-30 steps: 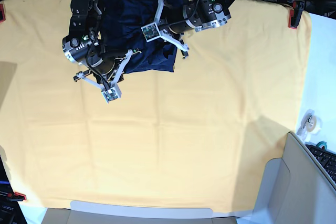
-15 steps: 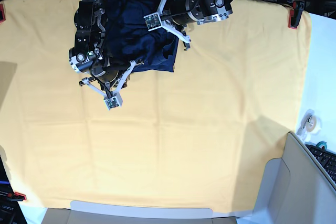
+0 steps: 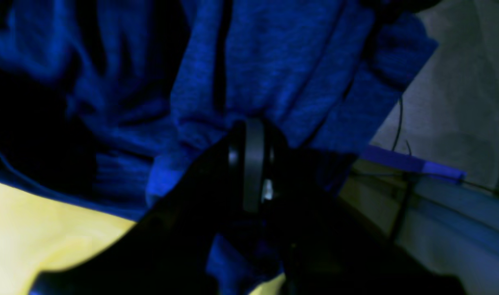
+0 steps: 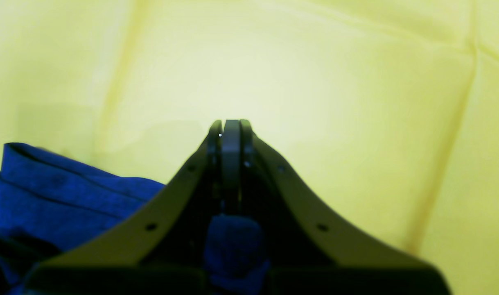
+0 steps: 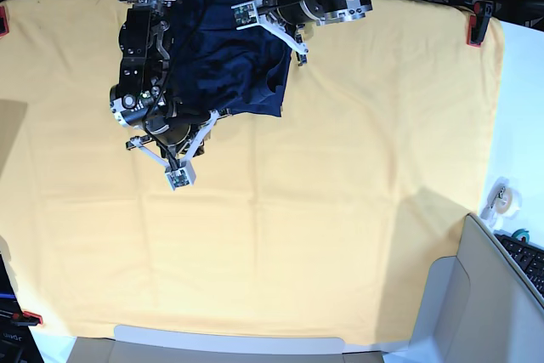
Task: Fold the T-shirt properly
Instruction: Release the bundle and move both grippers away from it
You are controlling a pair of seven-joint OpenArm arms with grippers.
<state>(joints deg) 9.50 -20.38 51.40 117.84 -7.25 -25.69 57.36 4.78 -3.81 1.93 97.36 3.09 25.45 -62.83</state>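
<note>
The navy T-shirt (image 5: 234,57) lies bunched at the far middle of the yellow cloth (image 5: 340,210), between my two arms. In the left wrist view, my left gripper (image 3: 253,127) is shut on a gathered fold of the T-shirt (image 3: 274,61), which hangs creased around the fingertips. In the right wrist view, my right gripper (image 4: 231,125) is shut over the yellow cloth (image 4: 314,82). A bit of blue fabric shows between its finger bases, and the T-shirt's hem (image 4: 61,192) lies to its lower left.
Red clamps (image 5: 476,23) pin the yellow cloth at its corners. A tape roll (image 5: 500,197), a keyboard (image 5: 527,257) and a cardboard box (image 5: 476,295) sit at the right. Cables and the table's back edge (image 3: 417,168) run behind the shirt.
My left gripper has moved toward the table's far edge with the shirt fold in it. The right arm has shifted slightly toward the front, and the shirt is drawn out between them.
</note>
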